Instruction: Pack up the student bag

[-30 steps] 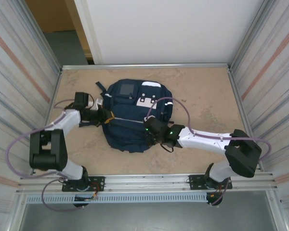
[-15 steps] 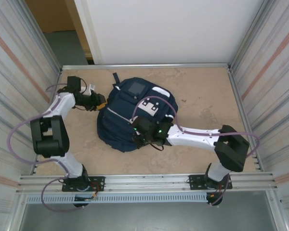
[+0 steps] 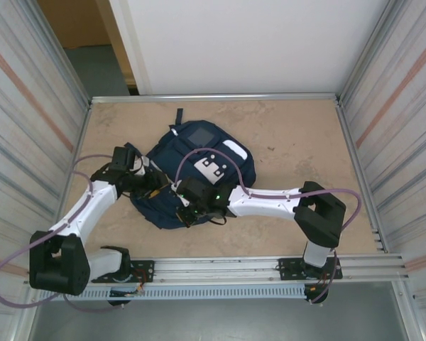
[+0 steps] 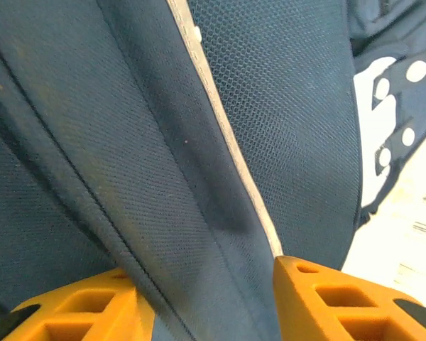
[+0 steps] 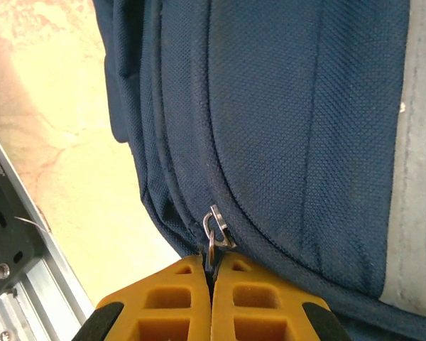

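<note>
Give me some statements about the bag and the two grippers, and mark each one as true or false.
1. The right gripper is shut on the zipper pull of the student bag. True.
2. The left gripper is closed tight. False: its fingers stand apart, with the bag's fabric between them.
3. The student bag lies on the table. True.
4. The student bag is red. False: it is navy blue with white patches.

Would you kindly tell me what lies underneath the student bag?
Tan table shows all round the student bag, which lies flat on it. Anything beneath or inside is hidden by its navy fabric.
</note>
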Action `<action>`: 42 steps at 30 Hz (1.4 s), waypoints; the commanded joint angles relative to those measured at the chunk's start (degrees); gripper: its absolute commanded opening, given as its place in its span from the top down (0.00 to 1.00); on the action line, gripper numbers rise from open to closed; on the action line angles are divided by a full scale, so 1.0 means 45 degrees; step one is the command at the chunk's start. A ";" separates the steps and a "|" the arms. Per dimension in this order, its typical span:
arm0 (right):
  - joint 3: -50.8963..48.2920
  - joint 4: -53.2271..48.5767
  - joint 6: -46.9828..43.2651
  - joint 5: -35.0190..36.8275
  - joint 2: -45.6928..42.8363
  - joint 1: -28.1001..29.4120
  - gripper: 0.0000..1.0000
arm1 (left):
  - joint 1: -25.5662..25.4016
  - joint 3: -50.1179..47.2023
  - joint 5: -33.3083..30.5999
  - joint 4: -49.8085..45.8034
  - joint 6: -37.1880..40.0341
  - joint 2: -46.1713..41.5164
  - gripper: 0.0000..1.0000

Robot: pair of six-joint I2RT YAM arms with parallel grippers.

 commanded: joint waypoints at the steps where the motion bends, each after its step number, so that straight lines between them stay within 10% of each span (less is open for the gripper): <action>1: 0.0518 0.0279 -0.0078 -0.0436 0.0113 0.0248 1.00 | -0.0377 -0.0229 -0.0418 0.1380 -0.0769 0.0424 0.58; 6: -0.0136 -0.0321 -0.0546 -0.0167 -0.0335 0.0015 1.00 | 0.0342 0.0556 -0.0683 0.0256 0.1009 0.1015 1.00; 27: -0.2092 -0.2965 -0.2746 0.1904 -0.2221 -0.3341 0.85 | 0.2117 0.3228 0.2099 -0.2113 0.5571 0.3836 1.00; 35: -0.4016 -0.2120 -0.2704 0.1603 -0.6793 -0.4618 0.31 | 0.0713 0.2899 0.0756 -0.1719 0.4727 0.0083 0.43; 37: -0.4354 -0.1994 -0.2642 0.2409 -0.8326 -0.5179 0.24 | 0.0567 0.2760 -0.0329 -0.1426 0.4686 -0.0798 0.02; 42: -0.5721 -0.1271 -0.0747 0.5392 -1.1486 -0.7798 0.01 | 0.0415 0.1660 -0.3576 0.0296 0.5437 -0.2927 0.01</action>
